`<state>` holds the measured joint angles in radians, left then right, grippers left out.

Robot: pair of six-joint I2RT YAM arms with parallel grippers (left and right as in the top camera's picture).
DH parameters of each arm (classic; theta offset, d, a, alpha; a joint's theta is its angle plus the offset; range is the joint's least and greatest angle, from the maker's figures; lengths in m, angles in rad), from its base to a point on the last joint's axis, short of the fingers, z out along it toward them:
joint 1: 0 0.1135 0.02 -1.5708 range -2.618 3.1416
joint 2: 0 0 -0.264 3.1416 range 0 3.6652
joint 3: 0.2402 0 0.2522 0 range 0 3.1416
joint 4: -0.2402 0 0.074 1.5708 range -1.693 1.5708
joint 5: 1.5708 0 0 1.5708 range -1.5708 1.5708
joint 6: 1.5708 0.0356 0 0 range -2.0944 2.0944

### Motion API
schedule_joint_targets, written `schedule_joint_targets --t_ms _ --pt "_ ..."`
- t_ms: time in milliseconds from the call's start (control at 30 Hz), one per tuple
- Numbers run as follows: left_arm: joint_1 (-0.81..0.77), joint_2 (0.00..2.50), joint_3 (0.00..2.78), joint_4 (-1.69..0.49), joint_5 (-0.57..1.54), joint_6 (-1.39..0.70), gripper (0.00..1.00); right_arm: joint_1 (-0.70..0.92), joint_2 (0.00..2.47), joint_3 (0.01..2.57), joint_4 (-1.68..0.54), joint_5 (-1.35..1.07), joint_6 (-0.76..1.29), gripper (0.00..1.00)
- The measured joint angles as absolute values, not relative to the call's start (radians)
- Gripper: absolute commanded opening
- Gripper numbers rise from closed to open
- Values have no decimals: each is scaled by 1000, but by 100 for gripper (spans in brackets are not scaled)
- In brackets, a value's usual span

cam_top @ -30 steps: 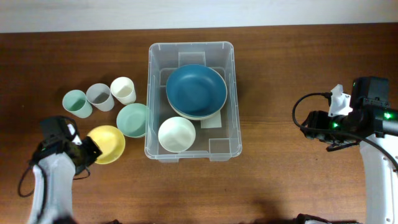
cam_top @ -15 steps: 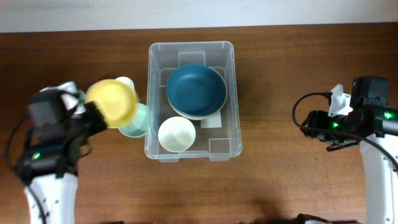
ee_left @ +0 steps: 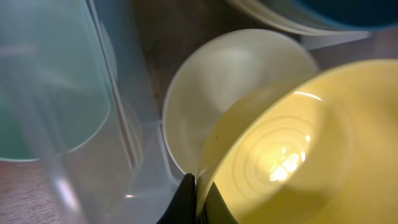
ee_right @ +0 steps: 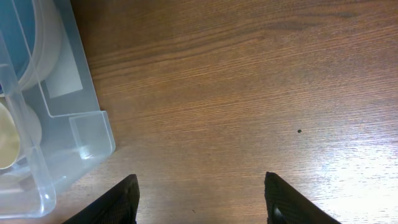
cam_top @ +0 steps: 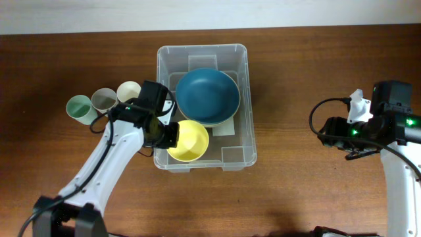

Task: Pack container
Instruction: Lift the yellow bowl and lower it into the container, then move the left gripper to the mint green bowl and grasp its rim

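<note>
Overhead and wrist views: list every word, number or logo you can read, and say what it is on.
No readable text.
The white label on the base of the container is too small to show any print.
The blue bowl and yellow bowl show no markings.

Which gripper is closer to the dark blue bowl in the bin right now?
Left. The left gripper holds the yellow bowl inside the container, right beside the dark blue bowl. The right gripper hangs open over the table, outside the container on its opposite side.
</note>
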<state>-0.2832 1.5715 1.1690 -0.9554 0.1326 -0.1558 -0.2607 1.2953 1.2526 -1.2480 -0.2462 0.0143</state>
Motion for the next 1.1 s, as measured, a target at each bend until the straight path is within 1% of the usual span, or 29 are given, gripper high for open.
schedule_joint_targets --t_ms 33,67,100,233,300,333,400,467,533,667,733,833,933,1100 --pt "-283 1589 1169 -957 131 -153 25 -261 1295 1253 -1248 -246 14 60" --pt "-283 1596 1169 -954 132 -147 52 -261 1295 1253 -1248 -246 14 60" --pt "-286 1599 1169 -957 131 -139 54 -261 1295 1253 -1248 -246 14 60" --pt "-289 1599 1211 -1007 129 -127 56 -261 1295 1253 -1248 -246 14 60" --pt "-286 1598 1290 -1052 105 -121 57 -261 1295 1253 -1248 -246 14 60" --pt "-283 1591 1328 -1063 91 -119 61 -261 1295 1253 -1248 -246 14 60" --pt "-266 1567 1399 -1081 57 -118 64 -261 1295 1253 -1248 -246 14 60" --pt "-220 1515 1454 -1084 24 -117 64 -261 1295 1253 -1248 -246 11 60" --pt "-120 1441 1474 -1090 -2 -119 64 -261 1295 1253 -1248 -246 9 60" --pt "52 1402 1476 -1116 -26 -127 64 -261 1295 1253 -1248 -246 3 60" --pt "162 1411 1458 -1108 -3 -131 64 -261 1295 1253 -1248 -246 2 60" --pt "254 1441 1396 -1078 51 -132 65 -261 1295 1253 -1248 -246 2 60" --pt "271 1509 1305 -1020 109 -132 66 -261 1295 1253 -1248 -246 1 60" --pt "243 1654 1227 -940 168 -135 70 -261 1295 1253 -1248 -246 -1 61"
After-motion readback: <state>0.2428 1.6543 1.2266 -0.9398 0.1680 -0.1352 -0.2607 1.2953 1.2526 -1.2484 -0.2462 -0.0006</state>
